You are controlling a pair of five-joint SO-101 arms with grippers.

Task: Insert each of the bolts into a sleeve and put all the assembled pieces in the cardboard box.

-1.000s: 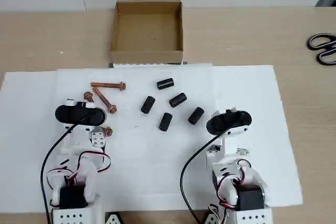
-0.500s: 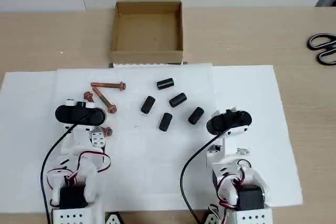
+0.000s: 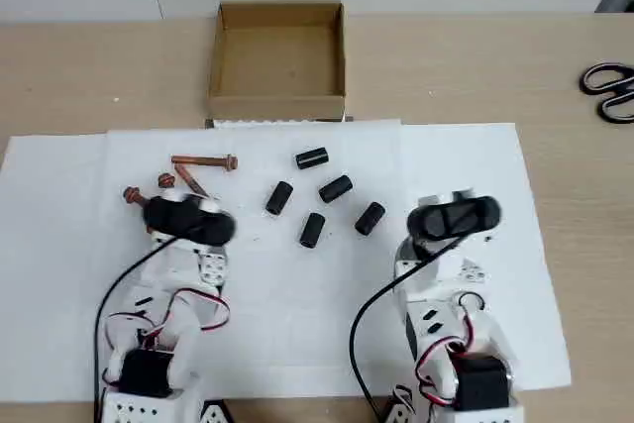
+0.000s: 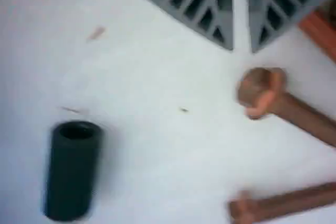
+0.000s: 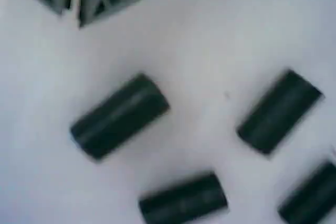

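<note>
The job is at its opening step. The cardboard box (image 3: 277,106) stands empty at 12 o'clock on the counter (image 3: 89,66), and no bolt is in a sleeve yet. On the white paper sheet (image 3: 297,314) the copper bolts (image 3: 203,160) lie loose at about 10 o'clock from the sheet's middle. Five black sleeves (image 3: 335,187) are scattered around that middle, apart from the bolts.

The left gripper (image 4: 240,45) hovers over the bolt cluster. Its fingers (image 4: 210,9) are almost together with a thin slit between them, clamping nothing I can make out. A bolt head (image 4: 260,92) lies just beside the tips. The right gripper (image 5: 73,17) hangs above the sleeves, fingers closed to a hairline and empty. The nearest sleeve (image 5: 121,116) lies at 9 o'clock of that arm in the high view.

As I judge it, the next move calls for each pair of fingers to part. The left must then settle astride one bolt's shank, and the right must take a sleeve across its body, leaving the bore free.
</note>
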